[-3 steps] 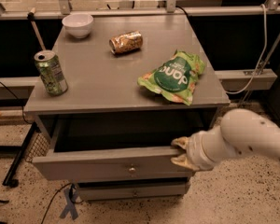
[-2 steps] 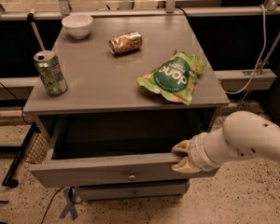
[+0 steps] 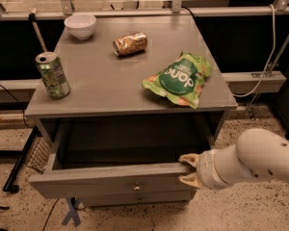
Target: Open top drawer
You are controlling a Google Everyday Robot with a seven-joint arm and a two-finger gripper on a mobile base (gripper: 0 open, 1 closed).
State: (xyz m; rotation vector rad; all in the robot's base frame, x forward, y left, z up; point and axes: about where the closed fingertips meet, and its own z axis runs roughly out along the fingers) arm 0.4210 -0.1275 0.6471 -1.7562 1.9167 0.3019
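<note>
I read the wide grey top drawer (image 3: pixel 101 182) as matt painted wood, with a small shiny brass knob (image 3: pixel 137 188). The grey tabletop (image 3: pixel 111 81) has a similar dull, smooth finish. On it, the round white bowl (image 3: pixel 80 26) looks glossy, the upright green can (image 3: pixel 53 74) and the tipped brown can (image 3: pixel 130 43) are shiny metal, and the green snack bag (image 3: pixel 180 78) is crinkled glossy film. The tan, rubbery-looking gripper (image 3: pixel 185 170), jaws closed on the drawer front's right end, joins a smooth white plastic arm (image 3: pixel 260 160).

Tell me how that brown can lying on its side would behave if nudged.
The brown can lies on its side on the flat tabletop, so it would probably roll. It looks small and rigid, likely easy to lift. The gripper grips the top drawer front, well away from it.
</note>
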